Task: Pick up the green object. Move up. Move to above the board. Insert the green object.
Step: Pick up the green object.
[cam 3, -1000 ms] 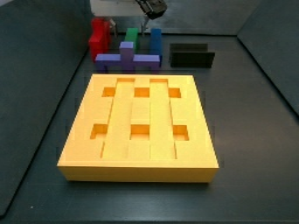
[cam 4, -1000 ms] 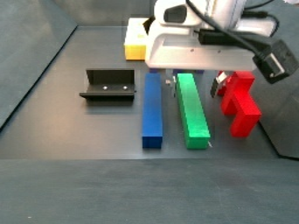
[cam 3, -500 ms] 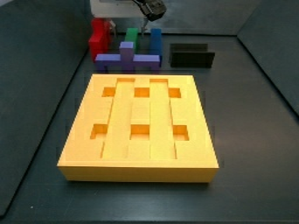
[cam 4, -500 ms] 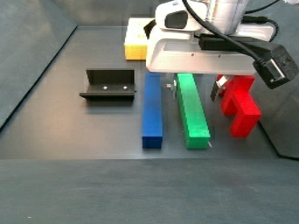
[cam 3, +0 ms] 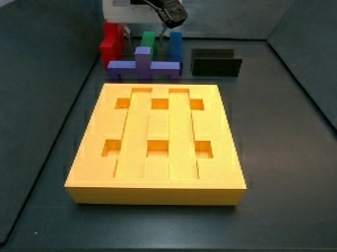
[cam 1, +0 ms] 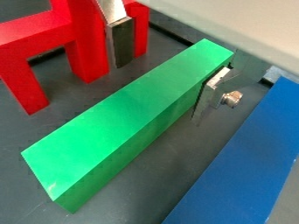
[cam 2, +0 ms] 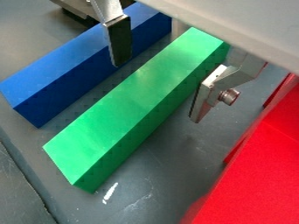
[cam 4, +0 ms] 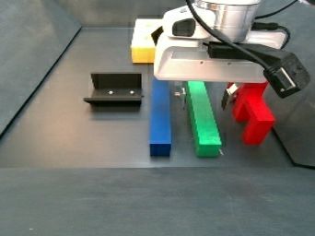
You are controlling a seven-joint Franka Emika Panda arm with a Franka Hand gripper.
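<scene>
The green object (cam 1: 128, 122) lies flat on the dark floor between the blue bar (cam 2: 73, 63) and the red stepped block (cam 1: 52, 44); it also shows in a wrist view (cam 2: 135, 101) and in both side views (cam 4: 202, 115) (cam 3: 150, 41). My gripper (cam 1: 163, 66) is open and straddles the green object around its middle, one finger (cam 1: 121, 39) on each side, not touching it. In a side view the gripper (cam 4: 207, 85) sits low over the green object's middle. The board (cam 3: 158, 143) lies in the background of a side view, with only its corner (cam 4: 145, 41) showing behind the gripper.
A black box (cam 4: 113, 88) stands left of the blue bar (cam 4: 160, 115). The red stepped block (cam 4: 253, 111) is right of the green object. A purple piece (cam 3: 142, 67) sits between the bars and the board. Dark walls enclose the floor.
The gripper has come down a little lower over the green object's middle. The pieces have not moved.
</scene>
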